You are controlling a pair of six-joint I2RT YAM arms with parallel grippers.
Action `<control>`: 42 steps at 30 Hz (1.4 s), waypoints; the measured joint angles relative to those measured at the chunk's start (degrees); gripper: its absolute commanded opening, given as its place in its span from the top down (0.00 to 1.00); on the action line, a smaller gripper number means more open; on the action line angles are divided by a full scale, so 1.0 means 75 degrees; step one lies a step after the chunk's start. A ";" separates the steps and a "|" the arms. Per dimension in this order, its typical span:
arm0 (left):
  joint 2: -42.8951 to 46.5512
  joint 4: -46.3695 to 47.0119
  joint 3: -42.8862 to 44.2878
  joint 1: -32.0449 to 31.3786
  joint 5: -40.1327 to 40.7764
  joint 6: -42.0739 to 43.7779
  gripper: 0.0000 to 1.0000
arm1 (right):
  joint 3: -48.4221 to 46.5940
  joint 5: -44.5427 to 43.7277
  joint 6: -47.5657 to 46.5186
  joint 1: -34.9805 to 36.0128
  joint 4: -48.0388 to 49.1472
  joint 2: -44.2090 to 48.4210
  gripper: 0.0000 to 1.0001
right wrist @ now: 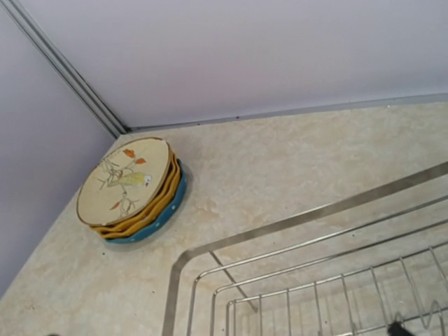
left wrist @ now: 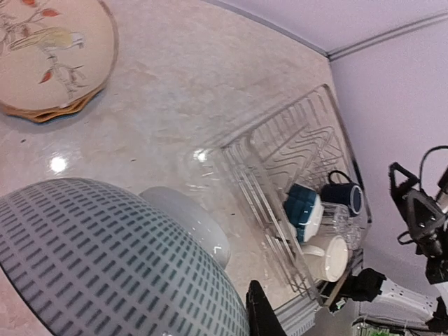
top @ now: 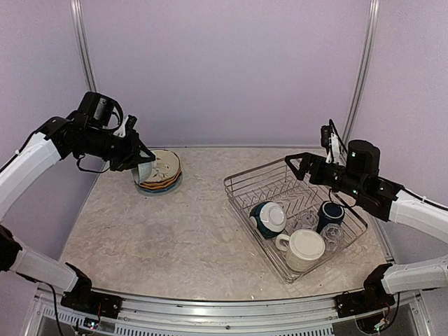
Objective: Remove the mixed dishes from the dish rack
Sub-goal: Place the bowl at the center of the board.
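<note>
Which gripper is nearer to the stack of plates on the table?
Left. The left gripper, holding a pale bowl, hangs just beside the plate stack; the right gripper is far off, above the dish rack's far corner.

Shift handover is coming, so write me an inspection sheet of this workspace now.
Surface: glossy marbled tabletop.
Job's things: plate stack far left; rack holds dark bowl, cream mug, navy mug, glasses; patterned bowl held near the stack.
Clutter: nothing seen.
Grippers: left jaws shut on patterned bowl; right jaws open above the rack's far corner.
Cables: black loops at both wrists.
Surroundings: lilac walls.
</note>
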State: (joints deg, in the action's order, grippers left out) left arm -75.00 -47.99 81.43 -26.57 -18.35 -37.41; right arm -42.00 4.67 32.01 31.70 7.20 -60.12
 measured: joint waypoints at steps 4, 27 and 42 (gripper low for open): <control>0.0023 -0.1201 -0.0510 0.1134 0.0790 0.0475 1.00 | -0.0192 -0.0003 -0.0137 0.0000 -0.0181 -0.0128 0.00; -0.4756 -0.2124 0.0396 0.2739 0.2171 0.1658 0.87 | -0.0332 -0.0315 -0.0391 0.0000 -0.1035 -0.0006 0.00; -0.4599 -0.1897 0.0373 0.2716 0.1944 0.1871 0.38 | -0.1067 -0.0268 -0.0871 0.0251 -0.2130 -0.0673 0.00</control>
State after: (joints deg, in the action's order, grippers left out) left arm -109.49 -62.22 84.23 -6.20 -3.77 -23.38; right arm -50.00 2.66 25.47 33.58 -8.78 -65.17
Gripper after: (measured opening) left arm 0.552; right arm 0.997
